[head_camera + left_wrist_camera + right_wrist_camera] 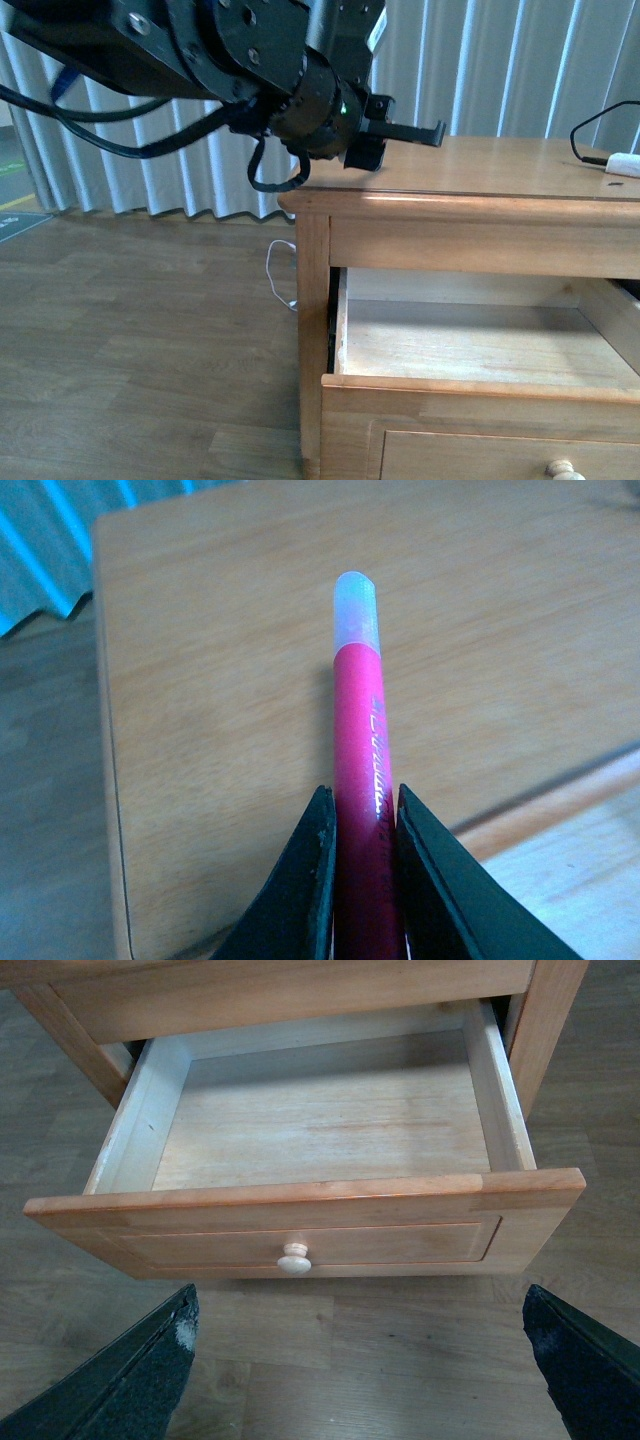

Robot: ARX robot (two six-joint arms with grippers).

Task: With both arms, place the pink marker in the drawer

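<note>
Nothing legible anywhere, one line of silvery lettering printed lengthwise on the barrel of the pink marker (355, 730), seen in the left wrist view, blurred and washed by glare, characters impossible to make out

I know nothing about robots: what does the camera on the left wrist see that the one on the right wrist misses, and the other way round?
Only the left wrist view shows the pink marker, clamped in the left gripper above the cabinet top. Only the right wrist view shows the drawer pulled open, nothing on its plywood bottom, its round knob, and the right gripper with its fingers wide apart. Both show honey-coloured wood of the same piece of furniture and a pair of black fingers.
</note>
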